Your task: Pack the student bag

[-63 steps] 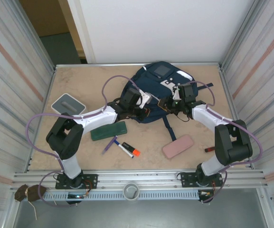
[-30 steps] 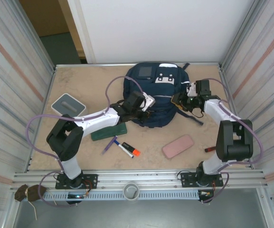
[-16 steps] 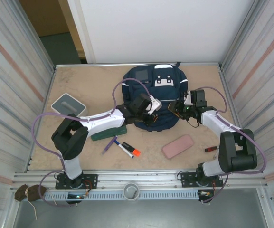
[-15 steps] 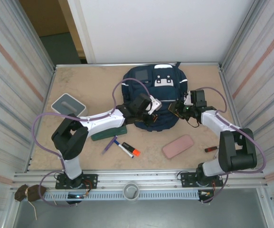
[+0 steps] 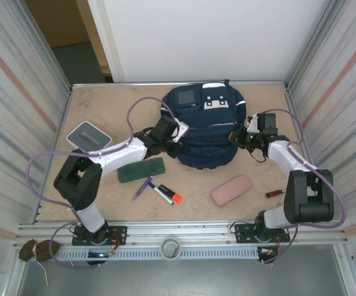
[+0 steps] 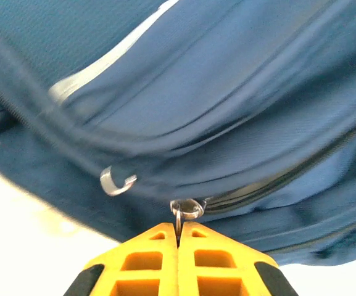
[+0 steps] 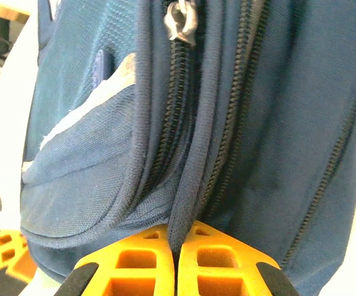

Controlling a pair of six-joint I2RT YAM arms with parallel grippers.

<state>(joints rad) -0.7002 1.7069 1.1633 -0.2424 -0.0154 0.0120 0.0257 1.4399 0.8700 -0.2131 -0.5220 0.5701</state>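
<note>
The student bag (image 5: 205, 132), navy with white stripes and patches at its top, lies at the back middle of the table. My left gripper (image 5: 176, 137) is at the bag's left side. In the left wrist view this gripper (image 6: 178, 231) is shut on a small metal zipper pull (image 6: 187, 209) of the bag (image 6: 227, 92). My right gripper (image 5: 234, 138) presses against the bag's right side. In the right wrist view it (image 7: 176, 237) is shut on a raised fabric ridge (image 7: 193, 179) between two zipper tracks, with a metal slider (image 7: 181, 21) higher up.
In front of the bag lie a green pencil case (image 5: 142, 169), a purple pen (image 5: 143, 187), an orange-capped marker (image 5: 167, 194), a pink case (image 5: 231, 189) and a small red item (image 5: 272, 193). A grey box (image 5: 89, 135) sits at the left. Corrugated walls close both sides.
The right gripper has closed onto the bag's fabric ridge. The left gripper has shifted left while holding the zipper pull, and the bag has shifted slightly to the right.
</note>
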